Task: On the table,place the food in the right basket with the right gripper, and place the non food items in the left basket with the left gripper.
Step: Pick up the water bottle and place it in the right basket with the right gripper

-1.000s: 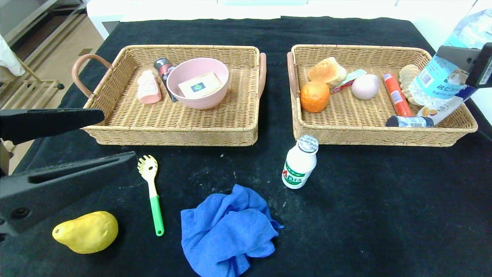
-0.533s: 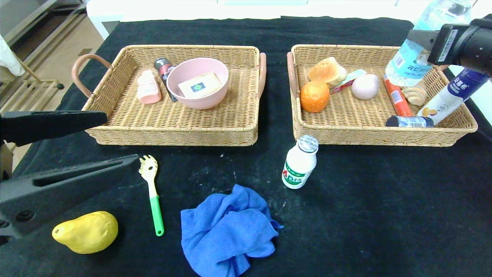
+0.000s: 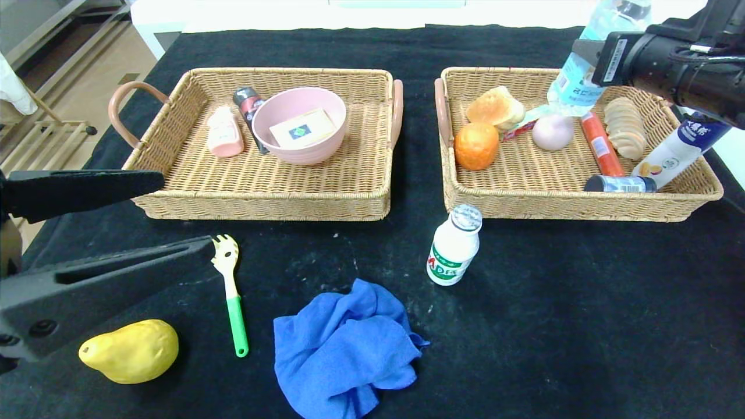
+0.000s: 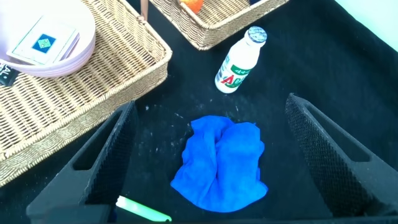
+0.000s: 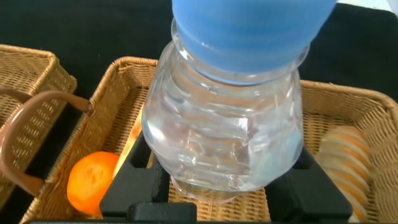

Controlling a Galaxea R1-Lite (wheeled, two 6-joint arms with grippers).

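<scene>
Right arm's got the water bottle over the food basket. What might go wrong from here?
1. The right hand is shut on the water bottle, which hangs over the pale egg-like item and orange sausage; released here, it would probably land on them and roll.
2. The right basket is crowded, leaving little bare floor for the bottle.
3. The pear sits by the open left hand, which handles non-food, and far from the right arm.

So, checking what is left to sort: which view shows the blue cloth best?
The head view: the whole blue cloth lies crumpled on the table, unobstructed. The left wrist view also shows it, between the open left gripper's fingers. The right wrist view misses it.
</scene>
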